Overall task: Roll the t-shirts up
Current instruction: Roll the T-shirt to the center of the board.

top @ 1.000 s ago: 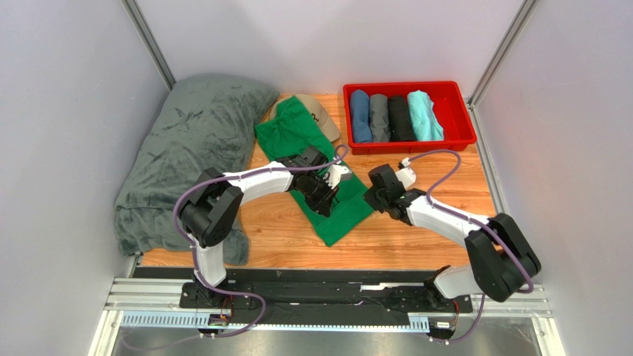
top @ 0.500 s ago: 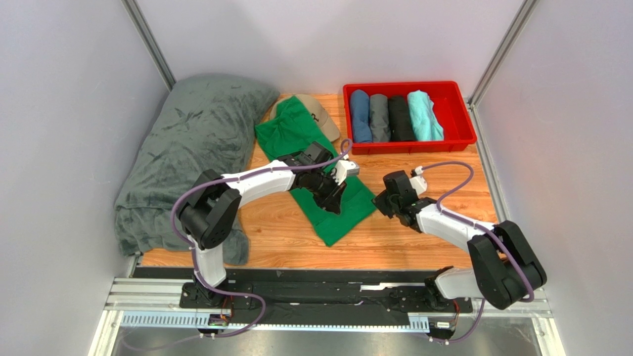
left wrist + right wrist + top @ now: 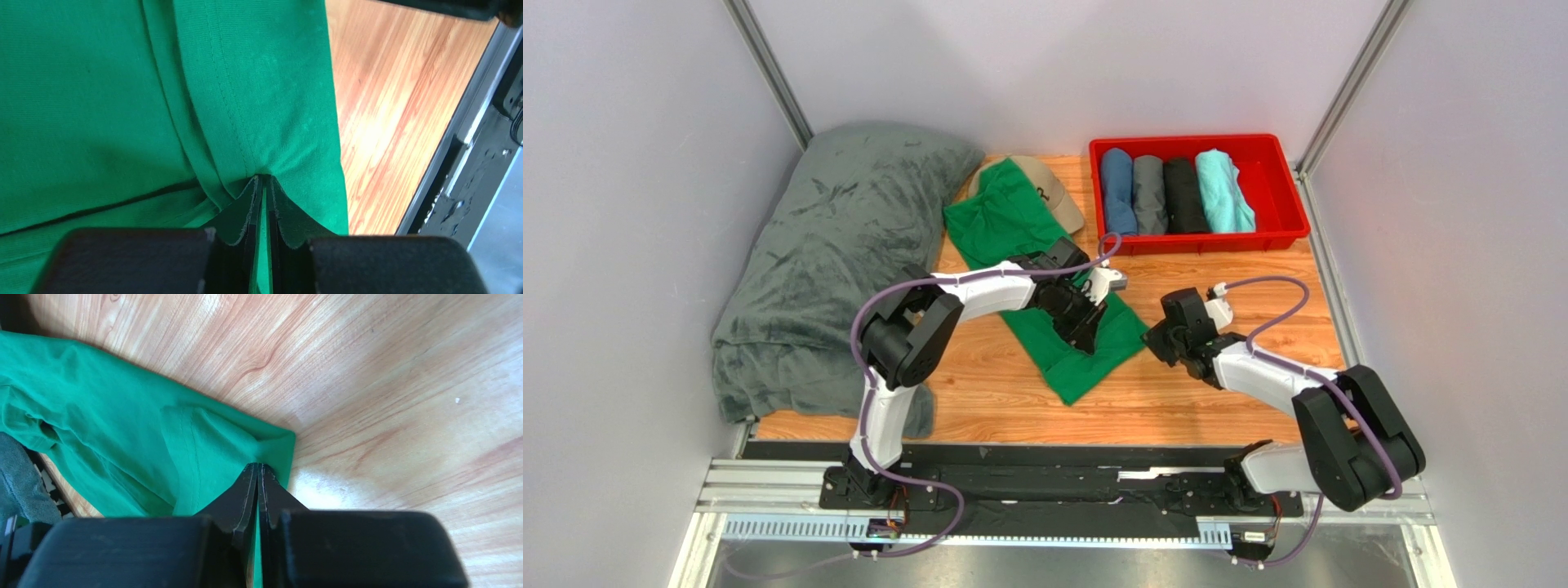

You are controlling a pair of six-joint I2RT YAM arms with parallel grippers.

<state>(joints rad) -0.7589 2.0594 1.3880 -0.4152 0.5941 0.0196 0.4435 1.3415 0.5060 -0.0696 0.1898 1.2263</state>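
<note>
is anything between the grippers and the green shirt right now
Nothing visible does. The left gripper and the right gripper are each shut on a fold of the green t-shirt, which lies on the wooden table.

The blanket (image 3: pixel 830 245) is heaped along the left edge of the bench (image 3: pixel 989 382), from the far left corner almost to the near edge. The t-shirt (image 3: pixel 1075 368) lies slantwise across the middle, its far end overlapping the cap (image 3: pixel 1059 199) by the far edge. The tray (image 3: pixel 1210 243) sits in the far right corner, with four rolled shirts (image 3: pixel 1169 194) side by side in it.
</note>
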